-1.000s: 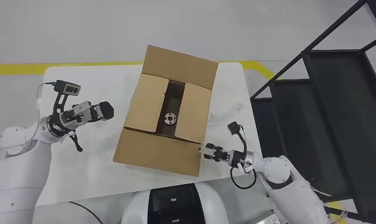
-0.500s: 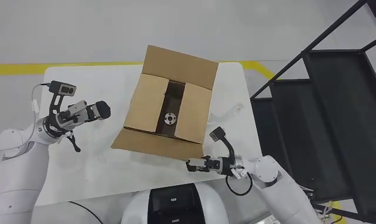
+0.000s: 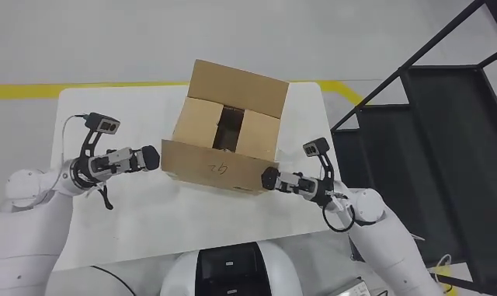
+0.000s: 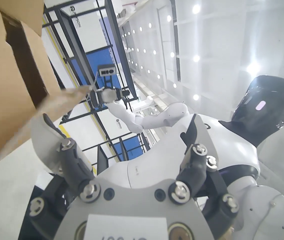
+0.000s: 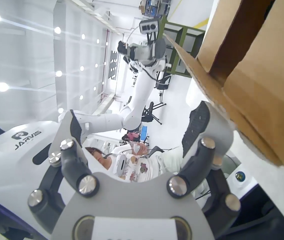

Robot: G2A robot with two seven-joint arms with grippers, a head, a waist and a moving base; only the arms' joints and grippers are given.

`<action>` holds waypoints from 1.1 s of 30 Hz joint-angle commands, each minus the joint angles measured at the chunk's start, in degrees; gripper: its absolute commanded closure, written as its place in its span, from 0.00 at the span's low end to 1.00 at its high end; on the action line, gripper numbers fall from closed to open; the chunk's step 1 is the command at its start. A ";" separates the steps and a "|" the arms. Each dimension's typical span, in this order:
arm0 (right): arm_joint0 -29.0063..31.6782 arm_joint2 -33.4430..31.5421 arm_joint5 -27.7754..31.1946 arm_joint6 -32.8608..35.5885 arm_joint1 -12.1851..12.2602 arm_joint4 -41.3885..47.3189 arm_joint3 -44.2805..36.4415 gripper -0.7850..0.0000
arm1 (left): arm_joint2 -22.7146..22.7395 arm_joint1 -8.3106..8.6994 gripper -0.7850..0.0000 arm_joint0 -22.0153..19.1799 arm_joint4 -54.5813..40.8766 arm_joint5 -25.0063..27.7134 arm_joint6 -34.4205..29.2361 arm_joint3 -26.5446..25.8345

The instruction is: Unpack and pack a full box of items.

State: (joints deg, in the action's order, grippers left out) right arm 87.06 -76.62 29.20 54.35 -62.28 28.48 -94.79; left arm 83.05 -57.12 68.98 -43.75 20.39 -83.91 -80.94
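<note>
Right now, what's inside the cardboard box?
Through the gap between the flaps, the cardboard box shows only a dark inside. The flaps cover the rest, so anything packed there is hidden.

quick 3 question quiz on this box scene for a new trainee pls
1. True or false: the cardboard box stands on the white table.
2. What is at the two ends of the raised near flap? A) the left gripper and right gripper B) a person's hands C) two clamps
3. Fill in: both grippers' fingers are ____.
Key: 1 true; 2 A; 3 open
</note>
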 commanded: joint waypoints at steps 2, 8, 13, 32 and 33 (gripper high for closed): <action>-3.13 1.64 -0.48 -2.55 -0.35 -3.70 2.20 0.00 | -2.17 -0.12 0.00 -0.01 2.39 -0.21 -0.20 -0.40; -6.59 4.30 -1.31 -5.71 -0.85 -9.10 4.38 0.00 | -5.53 -0.58 0.00 -2.29 5.05 0.97 0.99 2.00; -7.89 5.51 -0.72 -6.31 -1.08 -10.28 6.11 0.00 | -8.65 -1.18 0.00 -5.11 8.78 4.06 4.07 4.07; -22.68 -1.99 -0.57 -15.76 -0.38 -22.29 21.85 0.00 | -12.58 -2.29 0.00 -10.55 13.06 7.90 10.57 11.76; -24.72 -1.00 -0.70 -16.50 -0.61 -23.77 24.46 0.00 | -12.47 -2.22 0.00 -10.34 13.20 7.60 10.56 11.50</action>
State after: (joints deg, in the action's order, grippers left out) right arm 64.25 -78.46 28.63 38.47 -62.70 5.97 -72.89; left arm 70.49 -59.40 58.45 -30.69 28.24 -73.35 -69.20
